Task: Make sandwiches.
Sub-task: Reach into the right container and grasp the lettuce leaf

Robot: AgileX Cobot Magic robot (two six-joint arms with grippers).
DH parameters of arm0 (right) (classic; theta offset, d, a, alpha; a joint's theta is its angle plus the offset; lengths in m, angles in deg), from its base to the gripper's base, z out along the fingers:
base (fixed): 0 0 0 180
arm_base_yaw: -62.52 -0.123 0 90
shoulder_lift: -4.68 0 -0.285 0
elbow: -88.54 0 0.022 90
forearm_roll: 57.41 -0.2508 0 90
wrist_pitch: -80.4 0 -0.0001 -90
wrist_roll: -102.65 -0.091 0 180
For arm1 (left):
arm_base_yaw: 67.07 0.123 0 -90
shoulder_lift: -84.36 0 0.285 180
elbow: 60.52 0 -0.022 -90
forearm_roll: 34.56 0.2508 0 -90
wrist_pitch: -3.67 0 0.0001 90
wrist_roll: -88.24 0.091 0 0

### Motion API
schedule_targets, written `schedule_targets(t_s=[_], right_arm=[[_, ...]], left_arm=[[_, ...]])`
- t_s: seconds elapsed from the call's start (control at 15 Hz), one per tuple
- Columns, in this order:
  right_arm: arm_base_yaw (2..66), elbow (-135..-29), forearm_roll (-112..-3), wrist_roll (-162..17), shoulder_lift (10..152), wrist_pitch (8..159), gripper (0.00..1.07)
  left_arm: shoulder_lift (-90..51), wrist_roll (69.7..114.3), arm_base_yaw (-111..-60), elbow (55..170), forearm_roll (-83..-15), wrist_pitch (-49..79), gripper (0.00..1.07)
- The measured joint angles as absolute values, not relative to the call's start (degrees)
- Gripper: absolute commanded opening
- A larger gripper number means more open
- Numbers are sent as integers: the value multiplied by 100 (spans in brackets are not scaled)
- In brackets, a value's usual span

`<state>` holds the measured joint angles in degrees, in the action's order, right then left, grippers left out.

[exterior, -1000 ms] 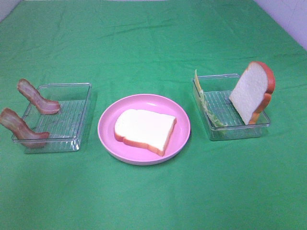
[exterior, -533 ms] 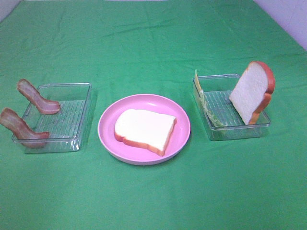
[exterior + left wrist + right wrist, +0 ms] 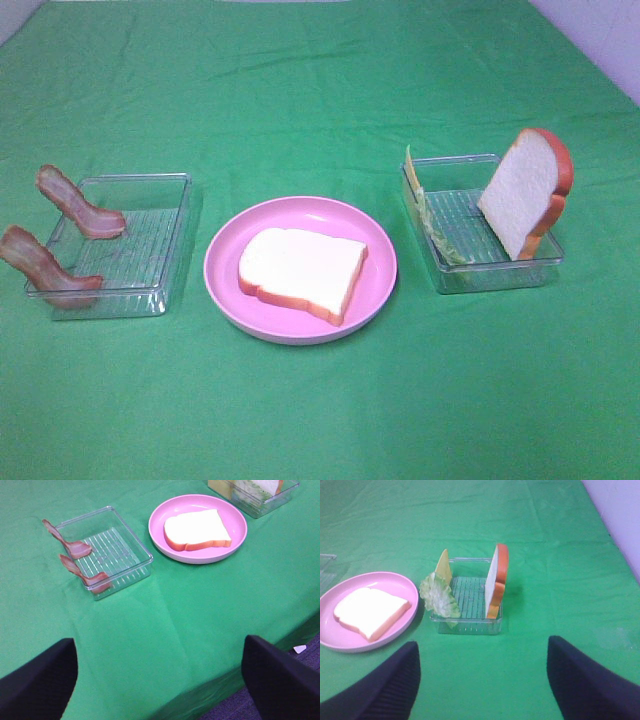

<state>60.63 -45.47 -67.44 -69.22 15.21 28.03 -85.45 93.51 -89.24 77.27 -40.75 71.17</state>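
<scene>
A green cloth-covered bench (image 3: 320, 80) fills the exterior high view. At the centre of the frame a round pink plate (image 3: 222, 262) is set, and a white toy bread slice with an orange-brown crust (image 3: 300, 272) is laid flat on it, its upper face bare.

At the left of the frame, just beside the plate, a clear plastic rectangular tray (image 3: 135, 179) with a ridged floor is placed. Two reddish-brown bacon strips (image 3: 78, 205) are draped over its left wall, the lower strip (image 3: 42, 265) near the tray's lower left corner. One end of each strip rests inside the tray and the other is raised outside it.

At the right of the frame, near the plate, a second clear plastic rectangular tray (image 3: 495, 278) is placed. A second white bread slice (image 3: 520, 200) is stood on edge in it, tilted toward the right wall, with its crust well above the rim. A pale green lettuce leaf (image 3: 440, 240) is leaned along the left wall. A thin yellow cheese slice (image 3: 409, 168) is propped upright at that tray's upper left corner.

The left end effector (image 3: 157, 639) is shown in the left wrist view with its two black fingers spread wide and nothing held between them. It is kept back from the tray with the bacon, over the bench edge. The right end effector (image 3: 482, 641) is likewise spread wide and empty, kept back from the second tray.
</scene>
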Motion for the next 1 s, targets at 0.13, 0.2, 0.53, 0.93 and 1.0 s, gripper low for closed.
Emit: schedule_targets(t_s=[0.13, 0.2, 0.53, 0.93, 1.0], right_arm=[[6063, -4570, -6755, -6922, 2593, 3548, 69], [6063, -4570, -6772, -6922, 2845, 3639, 69], [6063, -5584, -6910, -6922, 5652, 3989, 69], [6063, -7658, -7534, -6589, 8930, 2769, 69], [6063, -7939, -7666, -6503, 9308, 2557, 69]], left_arm=[[-8808, 9420, -8924, 7378, -4064, 7134, 84], [-8808, 9426, -8924, 7366, -4064, 7122, 84], [-8814, 9420, -8924, 7137, -3966, 6538, 83], [-8814, 9403, -8924, 7091, -3961, 6441, 83], [-8814, 9403, -8924, 7091, -3961, 6441, 83]])
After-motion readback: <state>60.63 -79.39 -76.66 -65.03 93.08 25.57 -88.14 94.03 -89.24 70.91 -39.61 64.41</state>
